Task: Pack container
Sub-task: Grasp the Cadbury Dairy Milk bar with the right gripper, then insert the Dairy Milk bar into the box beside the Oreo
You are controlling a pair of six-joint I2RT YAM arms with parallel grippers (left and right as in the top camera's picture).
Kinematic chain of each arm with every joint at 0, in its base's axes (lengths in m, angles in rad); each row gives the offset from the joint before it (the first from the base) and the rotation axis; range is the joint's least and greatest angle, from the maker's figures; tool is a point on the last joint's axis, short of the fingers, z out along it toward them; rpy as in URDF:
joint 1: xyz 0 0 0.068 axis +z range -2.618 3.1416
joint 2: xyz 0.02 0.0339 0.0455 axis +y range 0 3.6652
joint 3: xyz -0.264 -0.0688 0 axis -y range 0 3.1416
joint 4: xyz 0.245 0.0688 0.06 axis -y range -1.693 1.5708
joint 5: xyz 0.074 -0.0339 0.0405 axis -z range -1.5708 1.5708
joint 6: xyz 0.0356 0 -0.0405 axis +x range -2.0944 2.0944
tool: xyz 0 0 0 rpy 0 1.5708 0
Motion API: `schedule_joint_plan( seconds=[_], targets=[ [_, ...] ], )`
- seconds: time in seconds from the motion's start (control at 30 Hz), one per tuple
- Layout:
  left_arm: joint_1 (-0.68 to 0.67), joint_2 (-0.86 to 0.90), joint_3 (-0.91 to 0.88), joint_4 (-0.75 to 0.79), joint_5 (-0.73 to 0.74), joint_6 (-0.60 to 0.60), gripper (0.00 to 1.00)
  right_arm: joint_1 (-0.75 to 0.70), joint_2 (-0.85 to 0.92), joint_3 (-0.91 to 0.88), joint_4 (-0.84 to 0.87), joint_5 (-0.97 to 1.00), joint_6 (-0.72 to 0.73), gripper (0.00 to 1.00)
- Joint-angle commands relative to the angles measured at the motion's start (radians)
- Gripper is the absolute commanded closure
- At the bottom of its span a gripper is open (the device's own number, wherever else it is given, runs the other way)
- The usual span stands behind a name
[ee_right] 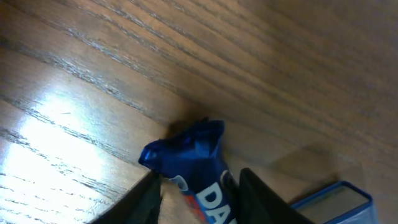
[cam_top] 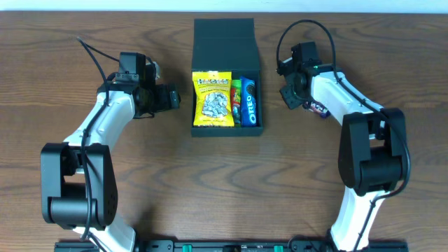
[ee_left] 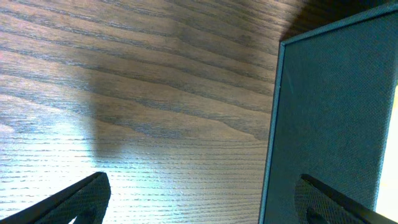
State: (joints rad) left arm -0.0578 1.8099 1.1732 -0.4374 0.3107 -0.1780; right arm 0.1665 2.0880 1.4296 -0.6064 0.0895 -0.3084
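Overhead: the container (cam_top: 227, 57), a dark teal box, sits on the wood-grain worktop (cam_top: 210, 189) toward 12 o'clock, its flap lid (cam_top: 224, 33) folded open at the 12 o'clock end. Inside lie a yellow seed packet (cam_top: 213, 99) on the 9 o'clock side, an Oreo packet (cam_top: 250, 102) on the 3 o'clock side, and a thin green packet (cam_top: 236, 98) between them. The left tool (cam_top: 175, 98) is just beside the container at its 9 o'clock, pointing at the wall. The right tool (cam_top: 288, 96) is near the container at its 3 o'clock. A blue snack packet (cam_top: 319, 109) peeks out from under the right arm.

Left wrist: the left tool (ee_left: 204, 180) is spread wide — one fingertip (ee_left: 81, 199) over bare worktop (ee_left: 124, 93), the other at the container's matte teal wall (ee_left: 329, 93), which fills the 3 o'clock side.

Right wrist: the right tool (ee_right: 199, 180) is set narrow, with its fingers (ee_right: 146, 196) on either side of the blue snack packet (ee_right: 186, 155). The packet's crimped end points to 12 o'clock and it bears white lettering. Whether the fingers are pressing on it, I cannot tell. A blue-rimmed object (ee_right: 333, 196) shows at 4 o'clock on the worktop (ee_right: 280, 62), too cropped to name.
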Motion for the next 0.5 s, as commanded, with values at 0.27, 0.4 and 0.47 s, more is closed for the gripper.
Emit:
schedule_joint_plan(
  seconds=[0.27,0.4,0.47],
  targets=[
    [0.003,-0.019,0.021,0.0,-0.006,0.017,0.05,-0.018,0.009,-0.008,0.012,-0.019,0.021,0.91],
    [0.003,-0.019,0.021,0.0,-0.006,0.017,0.05,-0.017,0.008,0.018,-0.003,-0.02,0.146,0.98],
    [0.003,-0.019,0.021,0.0,-0.006,0.017,0.05,-0.012,-0.001,0.072,-0.045,-0.046,0.219,0.98]
  ],
)
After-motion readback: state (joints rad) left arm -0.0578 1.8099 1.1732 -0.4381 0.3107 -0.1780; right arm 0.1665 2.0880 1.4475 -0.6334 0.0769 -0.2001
